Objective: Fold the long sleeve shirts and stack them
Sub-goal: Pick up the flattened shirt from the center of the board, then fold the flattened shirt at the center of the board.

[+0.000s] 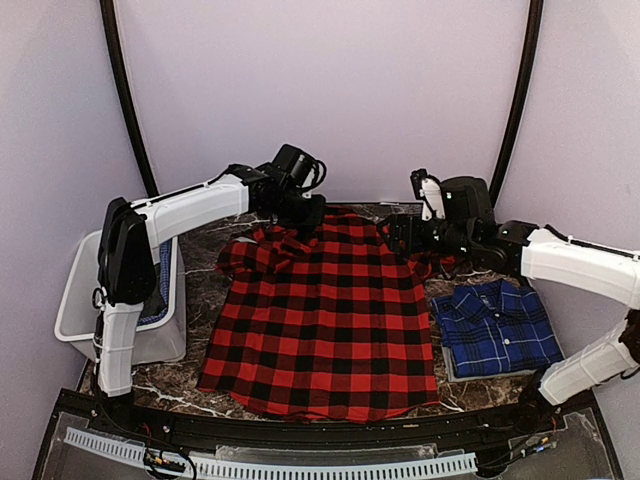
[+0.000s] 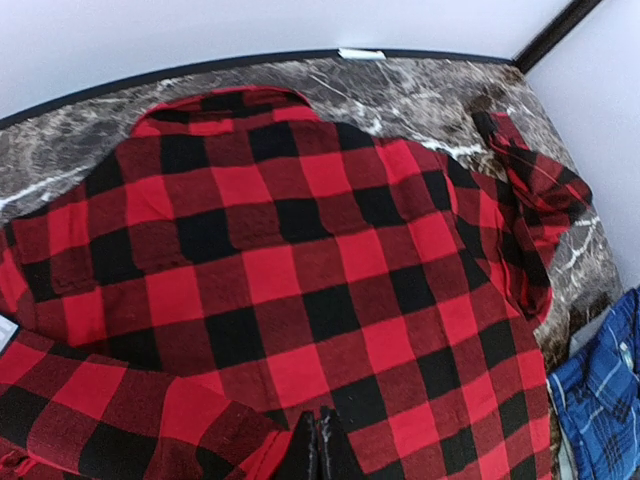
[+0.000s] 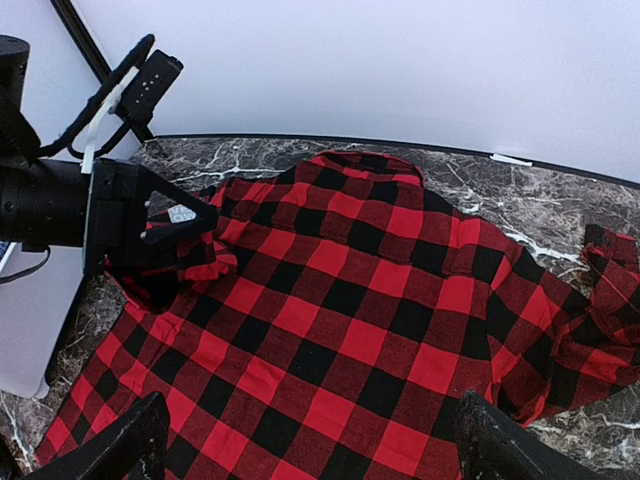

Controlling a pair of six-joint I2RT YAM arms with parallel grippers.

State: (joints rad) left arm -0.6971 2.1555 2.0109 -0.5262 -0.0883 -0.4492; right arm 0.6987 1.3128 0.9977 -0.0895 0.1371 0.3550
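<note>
The red-and-black checked shirt [image 1: 325, 310] lies spread back-up across the middle of the marble table, collar toward the far wall. My left gripper [image 1: 300, 212] hovers over its left shoulder, shut on a fold of the left sleeve [image 3: 185, 262], which is lifted and drawn in over the body. In the left wrist view the two fingertips [image 2: 322, 448] are pressed together over the red checks [image 2: 300, 260]. My right gripper [image 1: 400, 235] hangs open above the right shoulder, its fingers [image 3: 130, 445] wide apart and holding nothing. The blue plaid shirt [image 1: 497, 328] lies folded at the right.
A white bin [image 1: 75, 300] with blue cloth inside stands at the table's left edge. The red shirt's right sleeve [image 3: 600, 310] lies bunched on the marble [image 3: 500, 195] beside the right arm. Lilac walls close in the back and both sides.
</note>
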